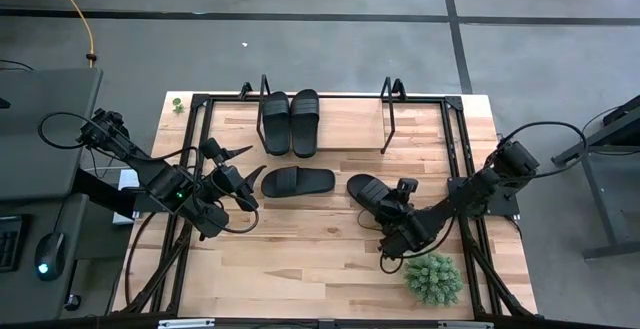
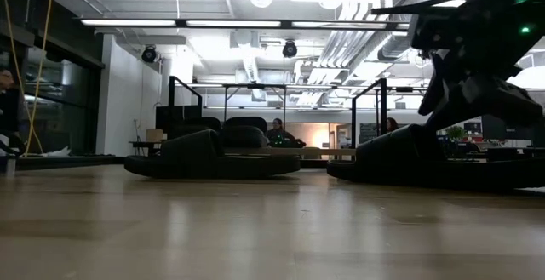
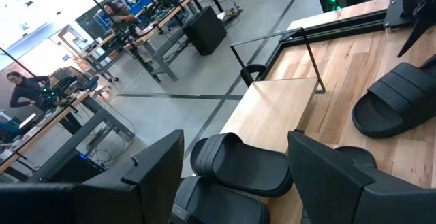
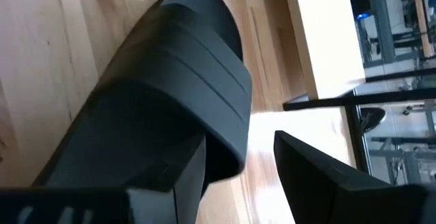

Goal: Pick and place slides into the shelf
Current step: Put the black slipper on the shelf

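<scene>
The right claw (image 1: pixel 392 207) sits spread over the heel end of a slide (image 1: pixel 372 191) lying on the desk (image 1: pixel 300 259), one finger (image 4: pixel 170 183) under the strap's edge and the other (image 4: pixel 320 176) outside it, nothing gripped yet — it should close squarely on the strap and lift clear before swinging toward the shelf (image 1: pixel 350 129), whose free half is beside the two slides (image 1: pixel 290 121) already standing there. The left claw (image 1: pixel 240 174) hangs partly open and empty near the fourth slide (image 1: pixel 298 181), mid-desk. The desk is pale wood planking with a small green plant (image 1: pixel 433 277) near the right arm — beyond lies an open workshop with benches and seated people.
</scene>
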